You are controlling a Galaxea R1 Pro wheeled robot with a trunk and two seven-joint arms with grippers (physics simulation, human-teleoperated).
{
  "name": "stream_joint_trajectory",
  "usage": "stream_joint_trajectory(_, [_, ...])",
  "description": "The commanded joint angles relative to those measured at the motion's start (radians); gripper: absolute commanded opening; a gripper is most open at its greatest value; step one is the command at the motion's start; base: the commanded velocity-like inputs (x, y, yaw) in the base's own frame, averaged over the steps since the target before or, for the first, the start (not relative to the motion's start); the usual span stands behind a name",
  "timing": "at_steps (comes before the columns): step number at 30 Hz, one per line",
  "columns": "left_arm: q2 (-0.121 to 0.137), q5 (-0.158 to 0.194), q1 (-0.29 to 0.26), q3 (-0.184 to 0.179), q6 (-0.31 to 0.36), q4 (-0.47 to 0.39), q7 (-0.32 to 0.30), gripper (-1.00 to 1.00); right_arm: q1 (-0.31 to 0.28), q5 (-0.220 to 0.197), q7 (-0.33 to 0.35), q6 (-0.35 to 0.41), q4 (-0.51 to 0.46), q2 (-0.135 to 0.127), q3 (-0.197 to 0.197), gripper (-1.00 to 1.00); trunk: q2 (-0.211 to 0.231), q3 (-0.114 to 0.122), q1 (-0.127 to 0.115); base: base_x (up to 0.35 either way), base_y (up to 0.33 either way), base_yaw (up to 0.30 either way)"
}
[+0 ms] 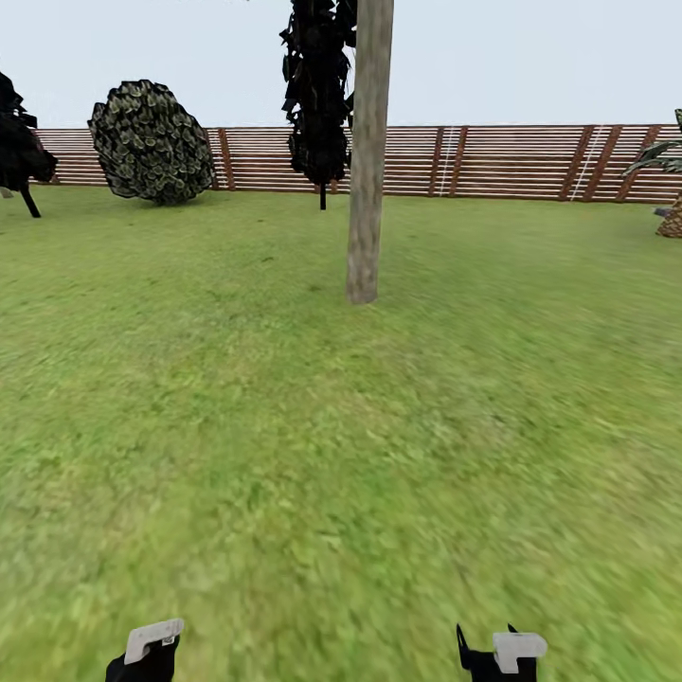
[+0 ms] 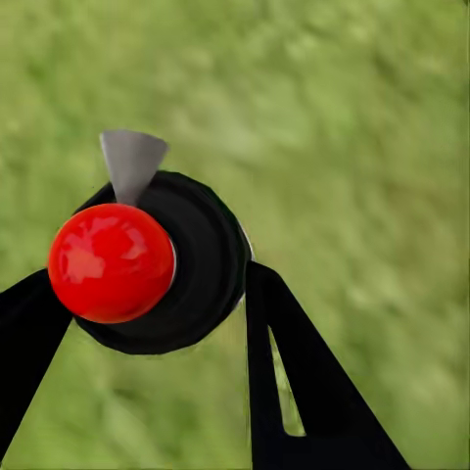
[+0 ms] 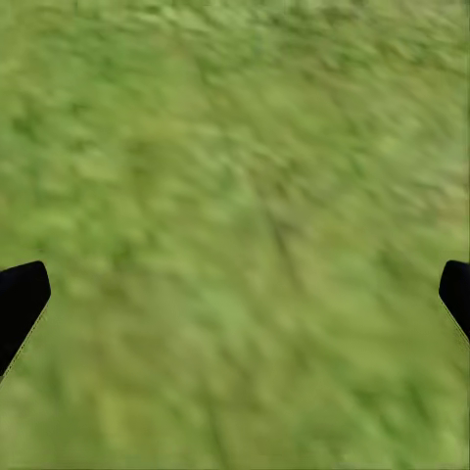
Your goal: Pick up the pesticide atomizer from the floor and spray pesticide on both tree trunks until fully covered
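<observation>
Green lawn (image 1: pixel 284 426) surrounds a grey-brown tree trunk (image 1: pixel 368 152); left tool (image 2: pixel 147 323) clenches a red-topped black atomizer (image 2: pixel 147 259); right tool (image 3: pixel 235 294) is released.

Your head view cuts the tree trunk (image 1: pixel 368 152) off at twelve o'clock, so its canopy is out of frame, and the thin-trunked dark tree (image 1: pixel 318 95) just behind it loses its top the same way. At nine o'clock another dark tree (image 1: pixel 21 147) is clipped by the edge; at three o'clock a palm-like plant (image 1: pixel 663 156) shows only a few fronds and part of its scaly trunk. Both arms barely poke in at six o'clock. The grass (image 1: pixel 284 455) is smeared throughout (no blades resolve).

In your left wrist view, the atomizer (image 2: pixel 162 259) shows only a red ball, black disc and grey nozzle; its body is hidden. In the right wrist view, only the right gripper's (image 3: pixel 235 294) fingertips (image 3: pixel 20 299) enter frame.
</observation>
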Motion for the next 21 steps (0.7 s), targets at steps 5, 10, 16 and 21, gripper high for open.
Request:
stream_joint_trajectory(5, [-0.001,-0.002,-0.001,0.008,-0.003,0.001,-0.007,-1.0,-0.001,0.011,-0.004,-0.003,0.001,0.0,-0.005,1.0,0.0,-0.001,0.0,0.339,0.0,0.0])
stream_joint_trajectory(10, [-0.001,-0.002,-0.001,0.008,-0.003,0.001,-0.007,-1.0,-0.001,0.011,-0.004,-0.003,0.001,0.0,-0.005,1.0,0.0,-0.001,0.0,0.339,0.0,0.0])
stream_joint_trajectory(16, [-0.001,-0.002,-0.001,0.008,-0.003,0.001,-0.007,-1.0,-0.001,0.011,-0.004,-0.003,0.002,0.0,-0.005,1.0,0.0,-0.001,0.0,0.339,0.0,0.0])
stream_joint_trajectory(21, [-0.001,-0.002,-0.001,0.008,-0.003,0.001,-0.007,-1.0,-0.001,0.011,-0.004,-0.003,0.002,0.0,-0.005,1.0,0.0,-0.001,0.0,0.339,0.0,0.0])
